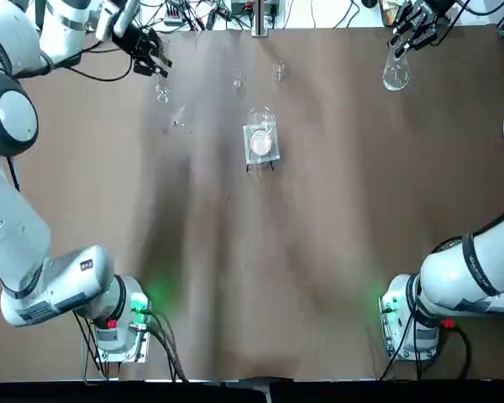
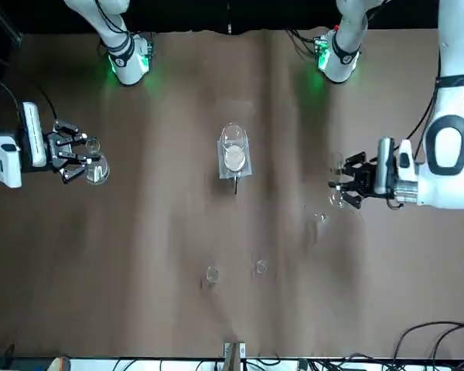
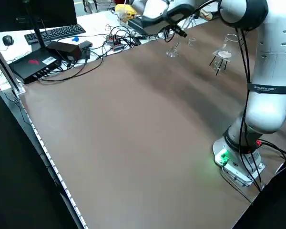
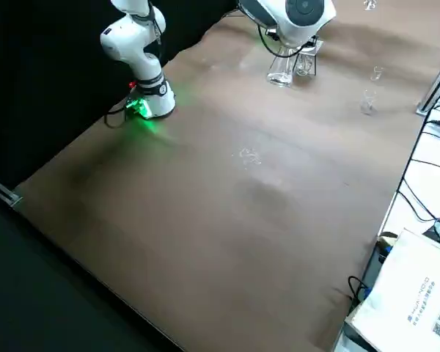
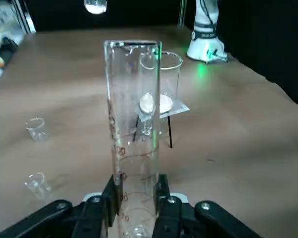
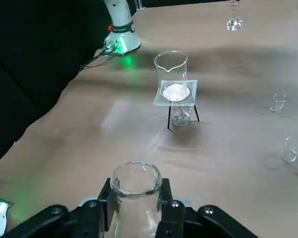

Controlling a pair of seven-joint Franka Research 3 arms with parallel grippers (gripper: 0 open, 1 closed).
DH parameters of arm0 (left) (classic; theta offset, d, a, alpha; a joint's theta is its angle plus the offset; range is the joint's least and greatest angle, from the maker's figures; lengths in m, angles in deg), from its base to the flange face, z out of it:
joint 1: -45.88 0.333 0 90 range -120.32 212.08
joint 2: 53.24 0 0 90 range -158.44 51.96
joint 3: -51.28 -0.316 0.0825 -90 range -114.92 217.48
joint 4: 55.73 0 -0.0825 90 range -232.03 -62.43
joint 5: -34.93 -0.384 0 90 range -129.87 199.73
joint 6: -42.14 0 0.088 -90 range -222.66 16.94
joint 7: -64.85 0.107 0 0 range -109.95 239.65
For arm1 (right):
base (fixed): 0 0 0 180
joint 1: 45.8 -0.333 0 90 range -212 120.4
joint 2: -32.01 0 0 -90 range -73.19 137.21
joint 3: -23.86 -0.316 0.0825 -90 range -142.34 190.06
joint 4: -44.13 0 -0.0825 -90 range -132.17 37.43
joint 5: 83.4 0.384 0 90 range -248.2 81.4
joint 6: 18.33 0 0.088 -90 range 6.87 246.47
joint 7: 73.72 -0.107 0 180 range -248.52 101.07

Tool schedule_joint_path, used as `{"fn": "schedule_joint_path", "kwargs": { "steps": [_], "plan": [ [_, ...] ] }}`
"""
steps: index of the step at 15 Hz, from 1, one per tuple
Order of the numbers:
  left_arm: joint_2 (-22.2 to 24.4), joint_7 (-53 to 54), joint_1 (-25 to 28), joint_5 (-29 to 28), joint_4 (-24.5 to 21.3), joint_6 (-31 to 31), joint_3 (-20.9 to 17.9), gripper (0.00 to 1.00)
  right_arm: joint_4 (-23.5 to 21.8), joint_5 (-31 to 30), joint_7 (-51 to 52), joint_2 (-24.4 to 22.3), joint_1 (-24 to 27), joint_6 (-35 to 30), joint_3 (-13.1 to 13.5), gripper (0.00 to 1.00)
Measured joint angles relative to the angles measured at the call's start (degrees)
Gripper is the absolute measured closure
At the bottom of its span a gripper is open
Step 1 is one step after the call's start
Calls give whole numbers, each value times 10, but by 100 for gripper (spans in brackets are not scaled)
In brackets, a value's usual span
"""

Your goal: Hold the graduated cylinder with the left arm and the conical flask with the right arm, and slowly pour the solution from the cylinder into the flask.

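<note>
Seen from overhead with the robot's side of the worktop (image 1: 210,277) at 6 o'clock, the left arm (image 1: 13,227) reaches forward to 11 o'clock; its claw (image 5: 139,186) is closed around the graduated cylinder (image 5: 134,119), a finger pressed to each side of the glass; the cylinder stands roughly upright, open rim up, with reddish scale marks down its wall; whether it holds liquid I cannot tell. The right arm (image 1: 479,269) reaches to between 1 and 2 o'clock; its claw (image 6: 139,193) grasps the conical flask (image 6: 136,181) by the neck, the fingers on either side, the mouth facing up and the round body below the fingers. Cylinder and flask are well apart, the flask lying toward 3 o'clock from the cylinder; the cylinder is not tilted over the flask's mouth. Between the two, just off the centre toward 12 o'clock, a beaker (image 6: 171,72) with white contents (image 6: 176,92) sits on a square pad (image 6: 160,98) on a thin-legged stand (image 6: 169,118); a small glass vessel (image 6: 182,115) is beneath the pad; farther toward 12 o'clock, two little glass pieces (image 1: 238,78) (image 1: 279,70) rest near each other on the worktop.
</note>
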Motion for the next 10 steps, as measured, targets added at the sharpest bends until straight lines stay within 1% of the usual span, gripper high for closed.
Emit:
{"fn": "schedule_joint_path", "kwargs": {
  "steps": [6,8,9,10],
  "plan": [
    [53,-139,-105,-68,-1,-65,1,66,0,-1,-14,-4,-1,1,0,61],
    [67,-195,-140,-112,-1,-75,1,66,0,-3,-15,-4,-1,1,0,61],
    [78,-252,-174,-156,-1,-90,2,66,0,-3,-15,-4,-1,1,0,61],
    [83,-271,-189,-174,-1,-100,2,66,0,-4,-15,-4,-2,1,0,61]
  ]
}}
